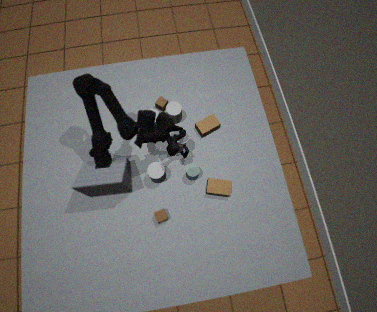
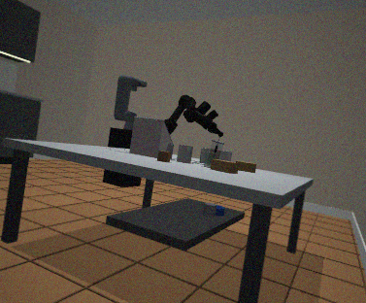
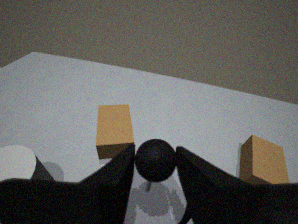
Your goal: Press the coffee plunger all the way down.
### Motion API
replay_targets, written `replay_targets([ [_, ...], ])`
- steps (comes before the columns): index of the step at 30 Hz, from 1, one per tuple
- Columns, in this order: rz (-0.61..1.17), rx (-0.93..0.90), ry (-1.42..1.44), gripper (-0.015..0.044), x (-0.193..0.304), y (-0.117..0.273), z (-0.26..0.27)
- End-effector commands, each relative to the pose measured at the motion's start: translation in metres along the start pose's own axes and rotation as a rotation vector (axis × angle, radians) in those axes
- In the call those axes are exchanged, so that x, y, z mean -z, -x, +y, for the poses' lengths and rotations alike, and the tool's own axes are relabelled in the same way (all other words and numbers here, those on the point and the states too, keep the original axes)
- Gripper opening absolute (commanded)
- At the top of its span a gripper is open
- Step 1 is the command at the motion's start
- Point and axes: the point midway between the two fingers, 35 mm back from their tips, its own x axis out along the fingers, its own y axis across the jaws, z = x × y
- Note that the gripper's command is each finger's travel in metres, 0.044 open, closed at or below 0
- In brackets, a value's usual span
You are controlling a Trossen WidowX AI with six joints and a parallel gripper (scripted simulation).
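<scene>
One arm (image 1: 97, 117) reaches from its base at the left of the grey table (image 1: 55, 250) toward the middle, and its gripper (image 3: 155, 161) is pinched on the black round knob (image 3: 155, 159) of the coffee press plunger, one dark finger (image 3: 116, 167) touching each side of the ball. Wrist view, left to right: a white cylinder (image 3: 16, 162) at the lower left edge, an orange block (image 3: 114, 129) just behind the left finger, the knob in the middle with its thin rod and the clear press body (image 3: 152, 200) below it, then a second orange block (image 3: 263, 159) at the right. Top view: the gripper (image 1: 179, 145) sits over the press, between a white cylinder (image 1: 173, 108) further back and another white cylinder (image 1: 156, 170) plus a pale green one (image 1: 193, 172) nearer the front. Four orange blocks lie around them. Exterior view shows the press (image 2: 216, 152) standing upright on the table under the gripper (image 2: 218, 133).
</scene>
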Motion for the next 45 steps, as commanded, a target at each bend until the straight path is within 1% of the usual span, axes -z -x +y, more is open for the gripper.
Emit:
replay_targets([
  [1,0.047,-0.012,-0.032,0.0121,0.0151,-0.0058,0.0009],
  [45,0.047,-0.013,-0.031,0.0121,0.0093,-0.0124,-0.0027],
])
